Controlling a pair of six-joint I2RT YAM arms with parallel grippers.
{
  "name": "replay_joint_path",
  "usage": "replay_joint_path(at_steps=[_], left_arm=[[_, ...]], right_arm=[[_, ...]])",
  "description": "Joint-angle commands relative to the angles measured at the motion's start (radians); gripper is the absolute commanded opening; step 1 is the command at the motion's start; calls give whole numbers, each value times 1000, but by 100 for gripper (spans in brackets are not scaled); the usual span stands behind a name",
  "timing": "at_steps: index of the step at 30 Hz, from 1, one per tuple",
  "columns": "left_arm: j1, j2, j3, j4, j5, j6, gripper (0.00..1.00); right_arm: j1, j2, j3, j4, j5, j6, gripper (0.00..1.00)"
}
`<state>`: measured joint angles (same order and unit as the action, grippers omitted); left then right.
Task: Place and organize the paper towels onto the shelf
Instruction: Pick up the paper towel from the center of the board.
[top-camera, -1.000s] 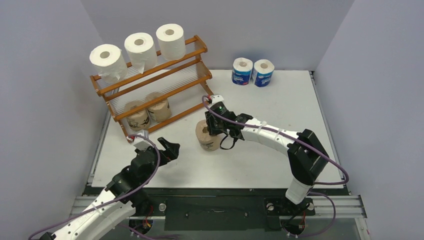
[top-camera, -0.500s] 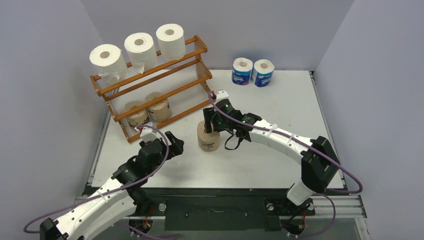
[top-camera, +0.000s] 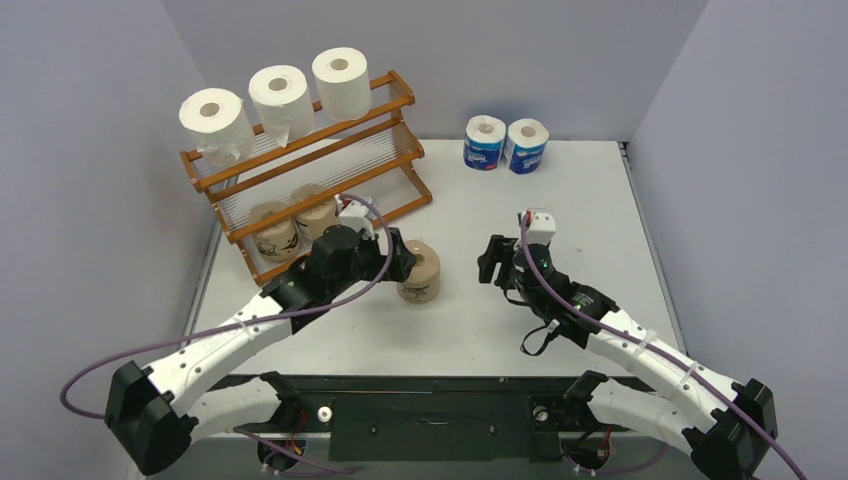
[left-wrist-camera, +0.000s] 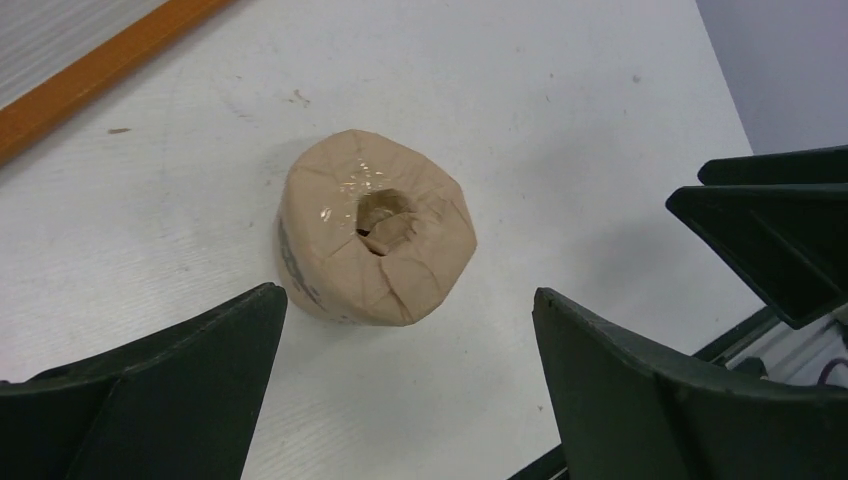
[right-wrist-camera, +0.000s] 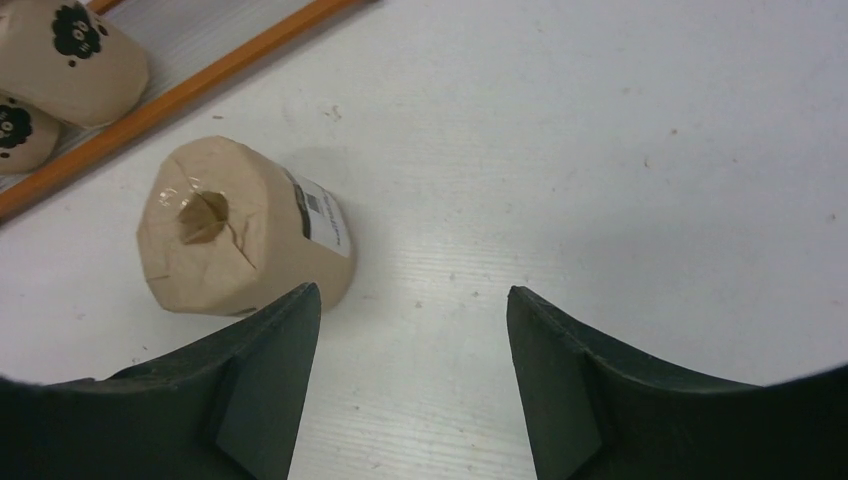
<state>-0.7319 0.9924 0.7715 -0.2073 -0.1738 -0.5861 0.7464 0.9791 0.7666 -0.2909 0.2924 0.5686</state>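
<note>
The wooden shelf (top-camera: 398, 100) stands at the back left. Three white rolls (top-camera: 281, 92) sit on its top tier and two brown rolls (top-camera: 298, 222) on its bottom tier. A third brown roll (top-camera: 421, 274) stands upright on the table in front of the shelf; it also shows in the left wrist view (left-wrist-camera: 375, 240) and the right wrist view (right-wrist-camera: 230, 230). My left gripper (top-camera: 398, 260) (left-wrist-camera: 407, 293) is open and empty, just left of this roll. My right gripper (top-camera: 490, 263) (right-wrist-camera: 412, 290) is open and empty, to the roll's right and apart from it. Two blue-and-white rolls (top-camera: 505, 144) stand at the back.
The shelf's bottom rail (right-wrist-camera: 200, 80) runs close behind the loose brown roll. The middle tier (top-camera: 330, 165) holds nothing. Grey walls close in the table on the left, back and right. The right gripper's fingers (left-wrist-camera: 780, 230) show in the left wrist view.
My right gripper has let go of the brown roll and drawn back to the right. My left arm has swung forward and right, up to the roll.
</note>
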Motion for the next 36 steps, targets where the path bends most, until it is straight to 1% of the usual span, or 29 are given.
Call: replay_joint_path(at_steps=[1, 3, 4, 7, 12, 17, 21, 28, 36], left_arm=[[-29, 144, 143, 63, 170, 143, 92], [-45, 212, 199, 8, 172, 208, 90], [-49, 257, 216, -8, 172, 219, 88], [-52, 322, 284, -72, 161, 252, 85], [-64, 399, 332, -100, 156, 262, 83], [-88, 488, 381, -138, 140, 278, 77], [-98, 532, 415, -151, 137, 286, 75], [-117, 607, 475, -203, 89, 309, 71], [-118, 648, 467, -185, 69, 302, 69]], right_arm=[[-11, -79, -105, 29, 60, 51, 64], [-14, -105, -136, 37, 58, 57, 63], [-16, -111, -145, 39, 56, 58, 63], [-15, -128, -168, 44, 56, 59, 63], [-16, -138, -199, 66, 51, 56, 63], [-16, -178, -246, 110, 30, 53, 63], [-16, -192, -266, 117, 31, 49, 63], [-18, -215, -280, 112, 35, 37, 63], [-27, -237, -291, 99, 36, 25, 63]])
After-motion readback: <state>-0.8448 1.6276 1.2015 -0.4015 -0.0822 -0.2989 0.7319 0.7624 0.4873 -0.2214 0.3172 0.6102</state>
